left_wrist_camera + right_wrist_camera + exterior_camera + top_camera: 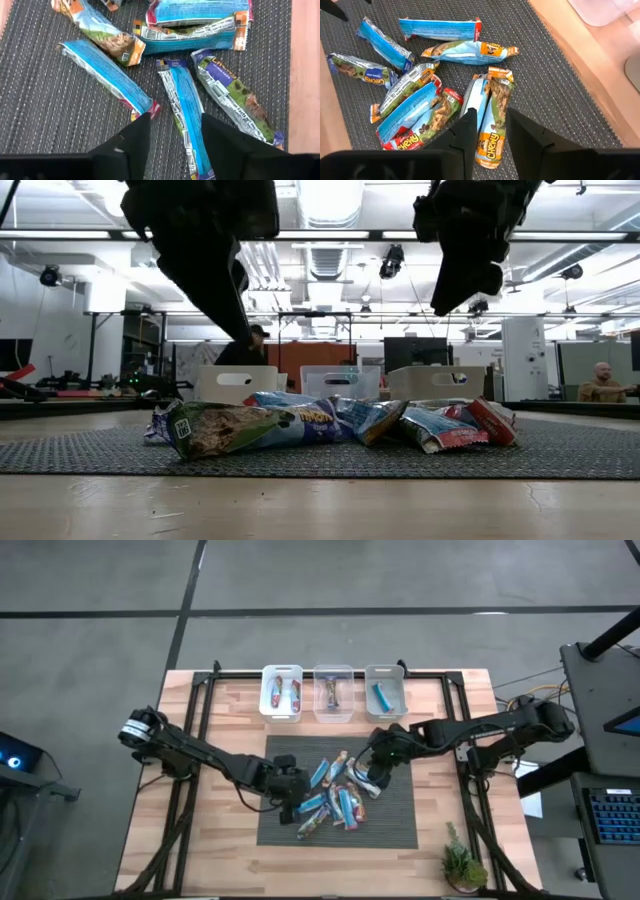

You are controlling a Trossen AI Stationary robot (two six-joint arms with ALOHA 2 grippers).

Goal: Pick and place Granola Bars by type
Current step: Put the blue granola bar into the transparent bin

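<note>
On the dark mat [390, 825] at the table's middle lies a loose heap of Granola Bars [335, 802]. Nine of them can be counted from above, though some overlap and the count is not sure. The left gripper [293, 802] hangs above the heap's nine o'clock edge. In its wrist view its fingers [131, 145] stand apart, one on each side of a blue-backed bar [184, 107] below them, and hold nothing. In that view five bars show whole. The right gripper [374, 780] hangs above the heap's two o'clock edge. Its fingers [464, 136] are a narrow way apart and empty, over an orange-ended bar [492, 116] printed "Chewy". Nine bars show in its wrist view.

Farther back, at twelve o'clock on the wooden table [225, 720], three bins stand in a row. The left bin [281, 691] holds two red-printed bars, the middle bin [333, 693] holds one dark-printed bar, and the right bin [385, 690] holds one blue bar. At the table's five o'clock corner sits one small green plant [462, 865]. In the room beyond, a person [601, 383] sits at three o'clock.
</note>
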